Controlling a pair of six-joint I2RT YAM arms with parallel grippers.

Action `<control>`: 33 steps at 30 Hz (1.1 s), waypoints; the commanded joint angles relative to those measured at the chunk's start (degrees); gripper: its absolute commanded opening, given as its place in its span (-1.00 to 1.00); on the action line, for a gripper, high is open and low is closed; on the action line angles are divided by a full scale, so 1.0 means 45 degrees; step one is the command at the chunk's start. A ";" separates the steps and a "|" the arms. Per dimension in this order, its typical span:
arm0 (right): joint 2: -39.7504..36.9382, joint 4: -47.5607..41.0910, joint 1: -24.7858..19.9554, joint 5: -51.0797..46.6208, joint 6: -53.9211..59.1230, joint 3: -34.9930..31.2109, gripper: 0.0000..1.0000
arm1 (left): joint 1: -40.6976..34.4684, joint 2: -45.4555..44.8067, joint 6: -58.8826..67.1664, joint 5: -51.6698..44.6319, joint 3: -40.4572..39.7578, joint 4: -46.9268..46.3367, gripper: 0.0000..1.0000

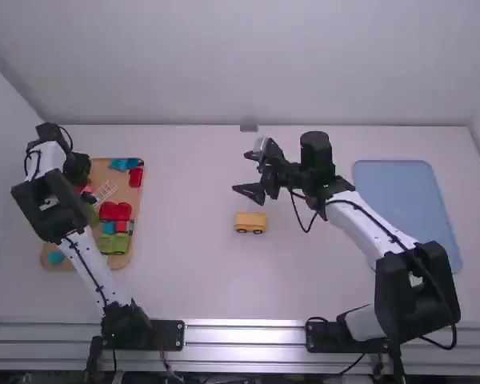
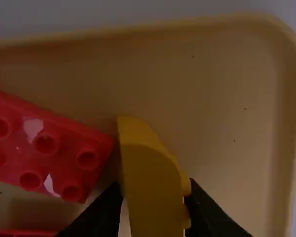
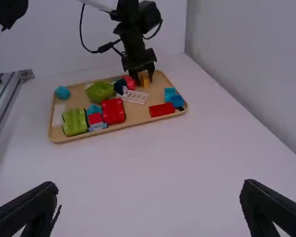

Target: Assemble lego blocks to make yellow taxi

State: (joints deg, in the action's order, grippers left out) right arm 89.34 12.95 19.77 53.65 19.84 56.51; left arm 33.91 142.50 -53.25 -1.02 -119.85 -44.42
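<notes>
High view: a yellow plastic car-shaped block with dark wheels point(image 1: 250, 220) rests on the white tabletop point(image 1: 200, 272), near the middle, between a tan tray point(image 1: 133, 194) towards the left edge and a flat blue tray point(image 1: 400, 200) towards the right edge. The right gripper point(image 1: 250, 173) is apart from that block, towards the tabletop's far edge; its two black fingers stand wide, with nothing between them. The left gripper point(image 1: 80, 168) is at the tan tray's far left corner. Left wrist view shows its fingers on either side of a curved yellow plastic block with studs point(image 2: 153, 182), which it is closing on. Just beside lies a red studded plastic block point(image 2: 39, 143); contact between the two cannot be determined. Elsewhere in the tan tray are a white ladder-shaped piece point(image 1: 105, 192), a green block point(image 1: 113, 243) by the near right corner and blue pieces point(image 1: 124, 164) by the far right corner.
</notes>
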 commanded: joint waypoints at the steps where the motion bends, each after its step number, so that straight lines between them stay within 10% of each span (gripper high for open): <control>1: -0.0282 0.0044 0.0024 0.0107 0.0019 0.0355 0.98 | -0.0034 0.0243 0.0039 -0.0461 0.0019 -0.0277 -0.33; 33: -0.0282 0.0835 0.0049 0.1637 -0.0457 0.0355 0.98 | 0.0034 -0.1525 0.1860 0.0432 -0.1681 -0.2506 -0.66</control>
State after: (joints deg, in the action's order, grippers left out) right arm 89.34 16.38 19.77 59.13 18.22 56.51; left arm 34.15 140.51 -47.05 -0.03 -126.28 -55.29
